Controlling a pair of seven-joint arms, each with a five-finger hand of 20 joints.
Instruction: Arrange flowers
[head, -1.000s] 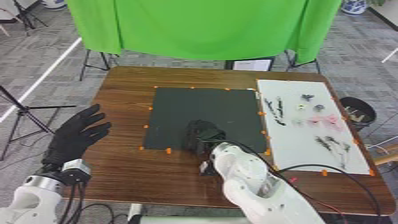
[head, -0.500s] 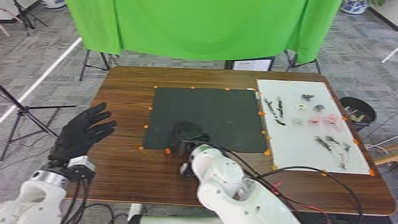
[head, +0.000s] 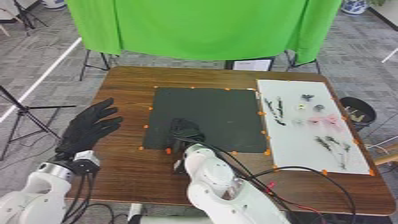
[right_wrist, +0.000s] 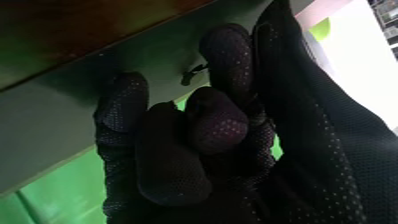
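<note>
Over the near left part of the dark mat (head: 206, 112) is my right hand (head: 185, 131) in the head view. In the right wrist view that hand (right_wrist: 220, 122) has curled fingers, and a small dark sprig (right_wrist: 191, 75) pokes out beside a fingertip; most of it is hidden. My left hand (head: 87, 127) is held left of the mat with straight, spread fingers. On the white board (head: 289, 150) lie dark leafy stems (head: 280, 111), small dark flowers (head: 307, 97), a pale bloom (head: 301, 106), pink flowers (head: 325, 121) and thin grey sprigs (head: 333, 144).
Orange tabs mark the edges of mat and board on the wooden table (head: 124, 110). A black bin (head: 358, 109) stands beyond the table's right edge. Behind the far edge hangs a green cloth (head: 204, 30). Black cables trail along my right arm.
My right hand has moved left across the mat's near part and now stays left of its middle. My left hand has shifted slightly right.
</note>
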